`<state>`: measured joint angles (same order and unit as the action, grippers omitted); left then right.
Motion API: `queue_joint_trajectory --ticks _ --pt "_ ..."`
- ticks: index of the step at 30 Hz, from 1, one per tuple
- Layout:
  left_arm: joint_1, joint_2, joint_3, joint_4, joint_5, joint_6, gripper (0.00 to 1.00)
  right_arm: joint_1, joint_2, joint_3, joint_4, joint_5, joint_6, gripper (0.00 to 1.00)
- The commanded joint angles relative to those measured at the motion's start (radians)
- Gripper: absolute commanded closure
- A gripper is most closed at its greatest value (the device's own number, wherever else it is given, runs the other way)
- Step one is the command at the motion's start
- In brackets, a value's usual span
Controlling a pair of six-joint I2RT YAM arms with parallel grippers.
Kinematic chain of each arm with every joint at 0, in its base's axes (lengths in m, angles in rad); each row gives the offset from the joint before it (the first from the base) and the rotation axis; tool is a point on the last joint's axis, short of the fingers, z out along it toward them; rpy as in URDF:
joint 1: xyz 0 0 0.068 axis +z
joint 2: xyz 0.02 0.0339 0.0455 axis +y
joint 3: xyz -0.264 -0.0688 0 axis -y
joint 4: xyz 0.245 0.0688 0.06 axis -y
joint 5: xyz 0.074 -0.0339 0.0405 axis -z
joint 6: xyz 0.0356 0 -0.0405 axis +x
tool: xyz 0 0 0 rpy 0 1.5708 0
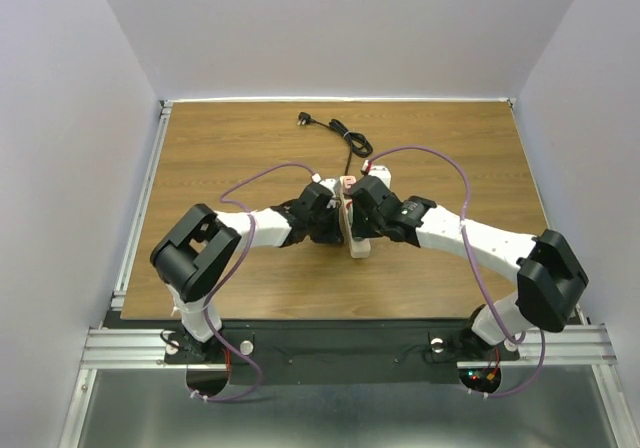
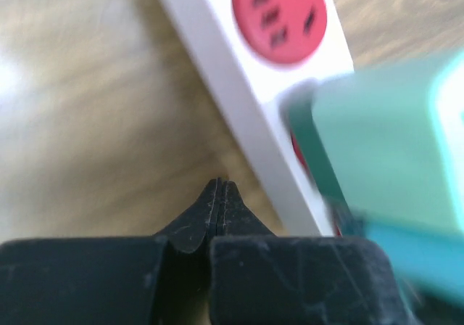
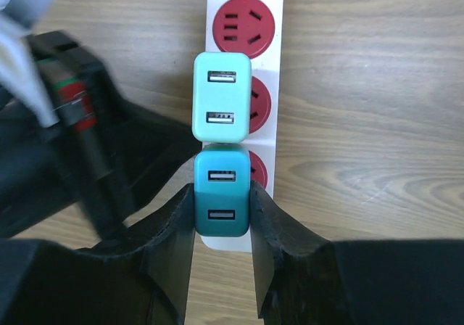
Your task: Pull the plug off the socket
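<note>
The socket (image 1: 356, 240), a beige power strip with red outlets, lies mid-table; it also shows in the right wrist view (image 3: 272, 62) and the left wrist view (image 2: 239, 100). Two USB charger plugs sit in it: a mint one (image 3: 222, 96) and a teal one (image 3: 222, 187) at the strip's near end. My right gripper (image 3: 222, 203) is shut on the teal plug, one finger on each side. My left gripper (image 2: 220, 187) is shut and empty, with its tips beside the strip's long edge. The mint plug (image 2: 384, 151) looms blurred beside it.
The strip's thin black cord (image 1: 345, 133) runs to the back of the wooden table (image 1: 220, 148) and ends in a black wall plug (image 1: 305, 119). Both arms meet over the strip. White walls enclose the table on three sides.
</note>
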<state>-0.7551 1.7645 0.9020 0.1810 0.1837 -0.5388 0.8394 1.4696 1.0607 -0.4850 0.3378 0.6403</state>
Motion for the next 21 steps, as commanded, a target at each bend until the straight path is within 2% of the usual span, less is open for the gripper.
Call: queue_joint_trajectory --ticks 1,15,21 --pt "-0.006 -0.105 -0.049 -0.051 -0.029 -0.102 1.00 0.010 0.012 0.013 0.125 -0.036 0.045 0.99" --pt "-0.004 -0.379 -0.143 -0.052 -0.076 -0.375 1.00 0.010 0.167 0.065 0.155 -0.020 0.209 1.00" --pt "-0.023 -0.312 -0.132 -0.057 -0.023 -0.383 1.00 0.010 0.222 0.114 0.160 -0.039 0.219 0.99"
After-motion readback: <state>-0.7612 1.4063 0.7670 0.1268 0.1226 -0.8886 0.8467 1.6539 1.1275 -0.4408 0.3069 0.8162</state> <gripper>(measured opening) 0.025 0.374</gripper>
